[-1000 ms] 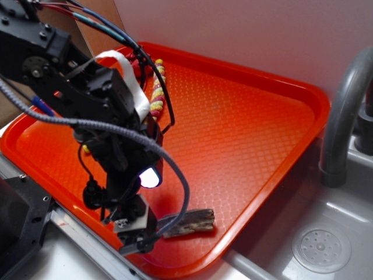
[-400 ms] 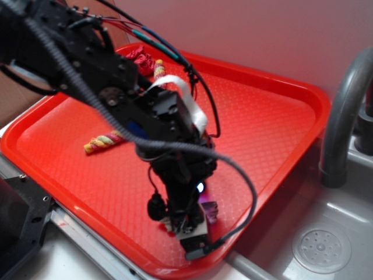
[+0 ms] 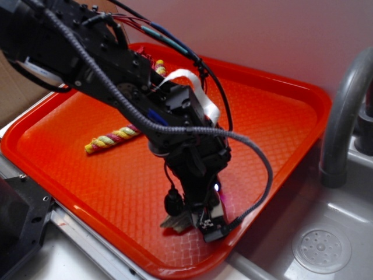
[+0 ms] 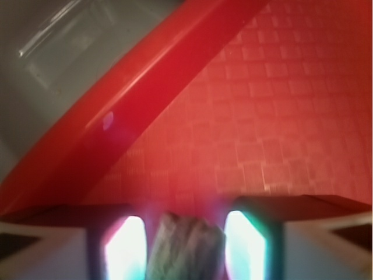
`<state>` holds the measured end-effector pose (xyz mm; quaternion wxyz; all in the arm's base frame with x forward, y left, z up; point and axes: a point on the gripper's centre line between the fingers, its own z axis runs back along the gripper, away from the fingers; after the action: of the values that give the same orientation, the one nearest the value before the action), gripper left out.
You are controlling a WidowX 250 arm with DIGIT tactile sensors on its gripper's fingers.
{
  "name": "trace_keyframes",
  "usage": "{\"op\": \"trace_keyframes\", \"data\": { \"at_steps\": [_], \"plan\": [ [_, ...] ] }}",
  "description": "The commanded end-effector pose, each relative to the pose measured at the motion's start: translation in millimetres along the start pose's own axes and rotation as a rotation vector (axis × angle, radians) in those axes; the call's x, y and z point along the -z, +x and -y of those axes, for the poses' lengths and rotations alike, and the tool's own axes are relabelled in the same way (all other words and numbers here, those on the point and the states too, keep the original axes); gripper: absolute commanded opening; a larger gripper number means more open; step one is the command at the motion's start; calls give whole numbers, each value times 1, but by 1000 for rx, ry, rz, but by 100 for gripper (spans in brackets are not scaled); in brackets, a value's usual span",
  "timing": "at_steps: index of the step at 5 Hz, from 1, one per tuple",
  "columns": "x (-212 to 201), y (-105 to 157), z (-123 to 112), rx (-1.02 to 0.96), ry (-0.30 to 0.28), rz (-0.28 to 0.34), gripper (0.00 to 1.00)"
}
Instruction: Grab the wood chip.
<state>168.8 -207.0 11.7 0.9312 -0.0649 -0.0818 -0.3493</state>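
The wood chip, a small rough grey-brown piece, lies on the red tray near its front rim. My gripper is down at the chip and covers most of it. In the wrist view the chip sits between my two lit fingers, with a small gap on each side. The jaws are open around it and are not pressing on it. The tray rim runs diagonally just beyond the chip.
A twisted yellow-red-green rope lies on the tray's left part. A grey curved tap pipe stands right of the tray. A sink with a round drain lies at the lower right. The tray's front rim is close to the gripper.
My arm has swung right along the tray's front and come down over the chip, which now sits between the fingers. The rope, partly hidden behind the arm before, shows now.
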Motion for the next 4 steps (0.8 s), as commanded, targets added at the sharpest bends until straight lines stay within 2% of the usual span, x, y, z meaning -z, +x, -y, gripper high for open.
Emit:
{"op": "trace_keyframes", "data": {
  "at_steps": [1, 2, 4],
  "plan": [
    [-5, -26, 16, -21, 18, -53, 0],
    [-50, -37, -6, -82, 35, -62, 0],
    [-161, -71, -84, -544, -36, -12, 0]
  ]
}}
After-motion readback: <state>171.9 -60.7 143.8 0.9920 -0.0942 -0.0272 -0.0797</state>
